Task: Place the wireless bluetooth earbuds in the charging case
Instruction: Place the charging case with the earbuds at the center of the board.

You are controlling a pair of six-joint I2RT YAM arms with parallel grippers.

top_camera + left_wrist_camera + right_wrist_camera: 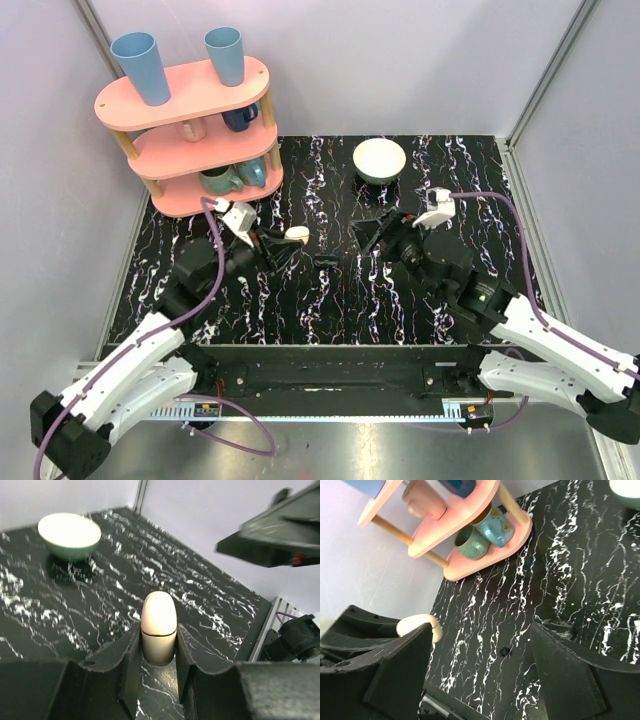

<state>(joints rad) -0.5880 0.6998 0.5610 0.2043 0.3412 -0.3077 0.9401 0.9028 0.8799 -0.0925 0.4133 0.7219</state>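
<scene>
Charging case (159,625) clamped on its sides by the left gripper (159,647), held near the table (330,300) centre-left; a thin dark seam crosses it, and its lower end shows between the fingers (127,665). Can't tell if it clears the surface. From the right wrist most of the cream case shows in the left gripper's fingers. Right gripper (480,645) has its jaws wide apart, nothing between them, facing the case, well apart from it. Earbuds can't be made out in any view. Small black object (505,651) lies on the table, too small to identify. Bowl (69,534) at back, cropped in the right wrist view. Pink shelf (190,130) back left.
</scene>
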